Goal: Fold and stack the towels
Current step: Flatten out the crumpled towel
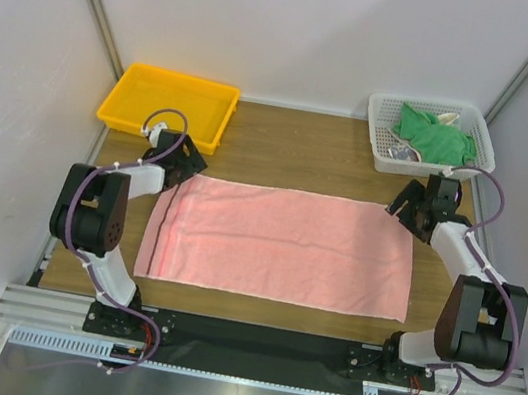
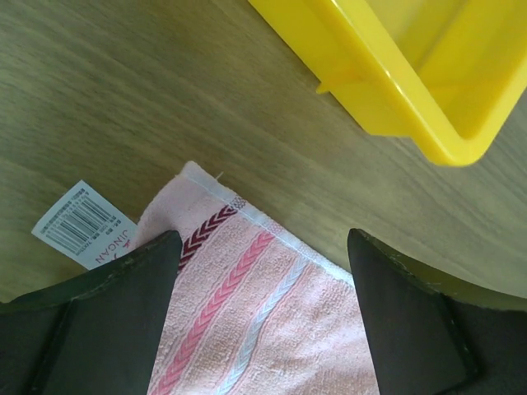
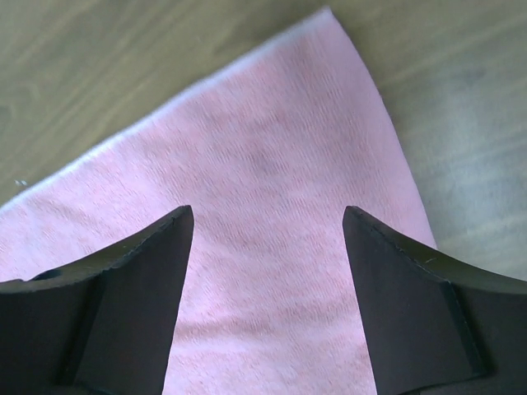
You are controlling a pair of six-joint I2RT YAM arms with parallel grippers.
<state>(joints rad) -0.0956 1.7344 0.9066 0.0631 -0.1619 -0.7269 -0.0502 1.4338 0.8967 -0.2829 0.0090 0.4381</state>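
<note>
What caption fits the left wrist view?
Open left gripper above striped corner of the pink towel, paper tag beside it, yellow tray beyond.

Towel (image 1: 281, 244) before tray (image 1: 109, 103) and basket (image 1: 374, 127)

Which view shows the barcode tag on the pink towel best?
The left wrist view: the white barcode tag sticks out beside the pink towel at its corner, with bars and lettering clear. The top external view does not show it. The right wrist view shows only another corner with no tag.
</note>
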